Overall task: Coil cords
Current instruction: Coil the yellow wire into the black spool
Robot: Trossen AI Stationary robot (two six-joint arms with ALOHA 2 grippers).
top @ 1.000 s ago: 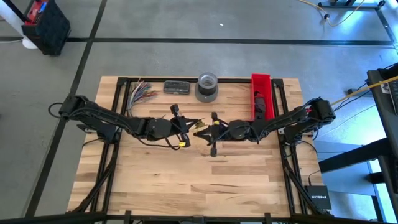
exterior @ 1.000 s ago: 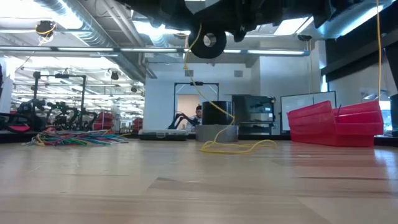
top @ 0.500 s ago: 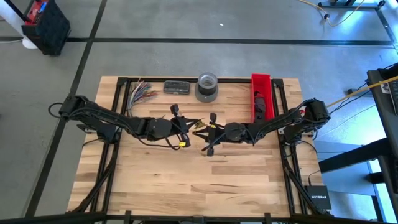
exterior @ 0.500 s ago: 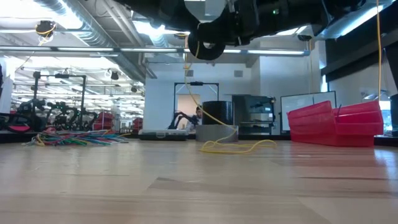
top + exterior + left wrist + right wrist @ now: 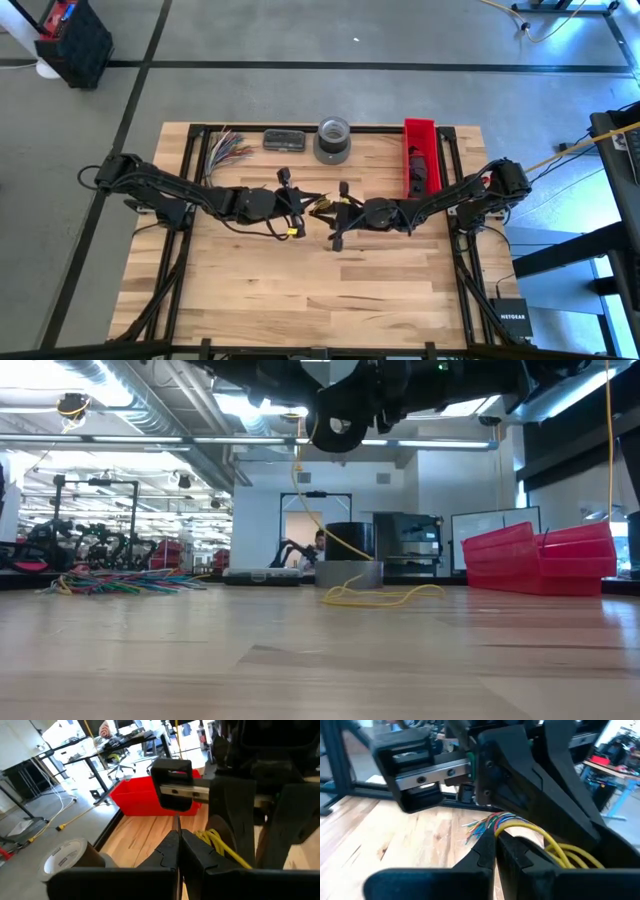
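The cord (image 5: pixel 385 596) I see is thin and yellow. Part of it lies in a loose heap on the table in front of the tape roll, and one strand climbs slack to the grippers above. My left gripper (image 5: pixel 308 205) and my right gripper (image 5: pixel 331 210) meet tip to tip over the table's middle, both raised and pointing about level. Both are shut. Several yellow loops (image 5: pixel 220 844) bunch beside the left fingers (image 5: pixel 178 842). A yellow strand (image 5: pixel 530 832) leaves the tips of my right gripper (image 5: pixel 496 837). My left gripper is shut with the yellow loops (image 5: pixel 212 839) coming out from behind one finger; that finger hides the place of contact. The fingers come in level from the table's left, and the loops are lifted clear of the table. My right gripper pinches a yellow strand (image 5: pixel 501 828) between its two fingertips, coming in level from the table's right. From the tips the strand arcs across to the loops (image 5: pixel 567 854) under the left gripper, clear of the table.
At the far edge stand a grey tape roll (image 5: pixel 333 140), a dark flat box (image 5: pixel 284 140), a fan of multicoloured wires (image 5: pixel 225 150) and a red bin (image 5: pixel 421 155). The near half of the table is bare wood.
My right gripper has edged toward the left gripper and turned a little about its own axis, still shut on the strand. The heap of cord on the table has stayed where it was.
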